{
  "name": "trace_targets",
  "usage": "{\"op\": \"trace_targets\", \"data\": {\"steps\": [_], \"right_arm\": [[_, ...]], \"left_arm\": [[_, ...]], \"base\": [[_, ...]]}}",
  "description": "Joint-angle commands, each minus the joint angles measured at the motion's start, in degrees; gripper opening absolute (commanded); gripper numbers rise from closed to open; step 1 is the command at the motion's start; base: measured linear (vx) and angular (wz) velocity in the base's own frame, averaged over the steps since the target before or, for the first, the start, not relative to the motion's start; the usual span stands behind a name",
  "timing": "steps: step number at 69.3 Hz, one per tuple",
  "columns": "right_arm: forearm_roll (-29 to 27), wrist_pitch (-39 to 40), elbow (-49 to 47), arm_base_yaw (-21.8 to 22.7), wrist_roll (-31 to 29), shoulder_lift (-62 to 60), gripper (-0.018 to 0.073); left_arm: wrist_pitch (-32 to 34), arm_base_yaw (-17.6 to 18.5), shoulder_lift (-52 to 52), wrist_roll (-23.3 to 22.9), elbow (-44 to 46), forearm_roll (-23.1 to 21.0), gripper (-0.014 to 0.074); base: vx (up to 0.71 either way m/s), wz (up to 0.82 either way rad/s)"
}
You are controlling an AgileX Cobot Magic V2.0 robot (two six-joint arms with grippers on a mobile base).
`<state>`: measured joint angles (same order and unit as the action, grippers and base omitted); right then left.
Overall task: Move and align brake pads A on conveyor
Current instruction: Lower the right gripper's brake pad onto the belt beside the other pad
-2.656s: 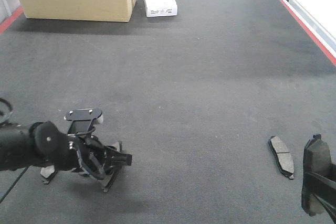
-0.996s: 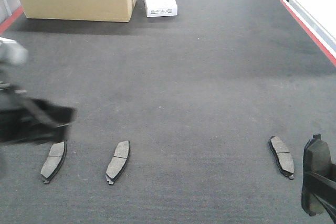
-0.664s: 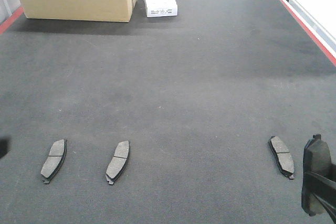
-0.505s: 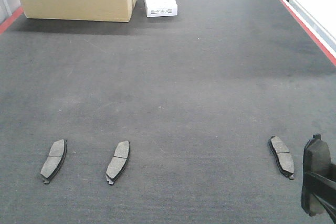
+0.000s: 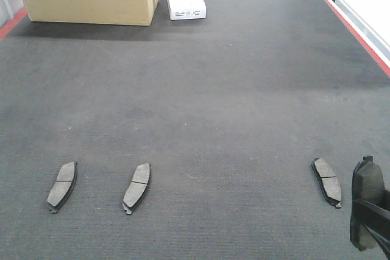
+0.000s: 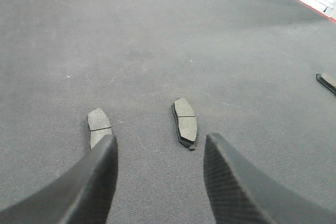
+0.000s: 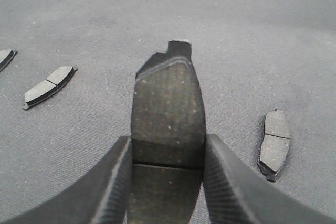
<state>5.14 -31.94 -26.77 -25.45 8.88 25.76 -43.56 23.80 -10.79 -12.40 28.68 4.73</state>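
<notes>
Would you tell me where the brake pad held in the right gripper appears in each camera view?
Front view: the held brake pad is at the lower right edge, standing on end.
Left wrist view: not in it.
Right wrist view: centre, clamped between the right gripper fingers.
Shared landmark: likely the same lying brake pad, left of it.
</notes>
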Motion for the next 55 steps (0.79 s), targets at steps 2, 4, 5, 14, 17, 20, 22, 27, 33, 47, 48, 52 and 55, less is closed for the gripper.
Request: {"op": "trace_targets", "data": {"steps": [2,4,5,14,17,20,22,27,33,47,48,52,55], "right_arm": [[0.7,5.97,-1.64,0.17,-0.26,0.3,-0.0004],[1.01,6.18,-1.64,0.17,-0.26,0.3,-0.0004],[1.26,6.34,-1.64,0.17,-0.26,0.3,-0.0004],[0.87,6.92,-1.64,0.17,-0.2,0.3,-0.0004],[0.87,6.92,-1.64,0.17,-0.2,0.3,-0.0004],[0.48,7.12,-1.84,0.17,0.37,0.69,-0.0004],[-0.28,7.13,-2.2,0.17,0.8,1.26,-0.0003],[-2.33,5.88,-3.66,0.17,1.83,4.42,0.0],[-4.79,3.69,-6.69,0.17,1.83,9.64,0.0006],[-6.27,2.66,-13.83,0.17,1.83,26.07,0.0013],[-6.27,2.66,-14.32,0.17,1.83,27.25,0.0013],[-6.27,2.51,-16.63,0.17,1.83,32.52,0.0017],[-6.34,2.2,-18.25,0.17,1.83,35.86,0.0024]], "left_arm": [[3.69,0.02,-0.77,-0.44,1.2,0.08,0.0354],[3.69,0.02,-0.77,-0.44,1.2,0.08,0.0354],[3.69,0.02,-0.77,-0.44,1.2,0.08,0.0354],[3.69,0.02,-0.77,-0.44,1.2,0.08,0.0354],[3.69,0.02,-0.77,-0.44,1.2,0.08,0.0354],[3.69,0.02,-0.77,-0.44,1.2,0.08,0.0354],[3.69,0.02,-0.77,-0.44,1.2,0.08,0.0354],[3.69,0.02,-0.77,-0.44,1.2,0.08,0.0354],[3.69,0.02,-0.77,-0.44,1.2,0.08,0.0354],[3.69,0.02,-0.77,-0.44,1.2,0.08,0.0354],[3.69,0.02,-0.77,-0.44,1.2,0.08,0.0354],[3.69,0.02,-0.77,-0.44,1.2,0.08,0.0354],[3.69,0.02,-0.77,-0.44,1.2,0.08,0.0354]], "base": [[0.0,0.0],[0.0,0.0],[0.0,0.0],[0.0,0.0],[0.0,0.0],[0.0,0.0],[0.0,0.0],[0.0,0.0],[0.0,0.0],[0.0,0.0],[0.0,0.0],[0.0,0.0],[0.0,0.0]]}}
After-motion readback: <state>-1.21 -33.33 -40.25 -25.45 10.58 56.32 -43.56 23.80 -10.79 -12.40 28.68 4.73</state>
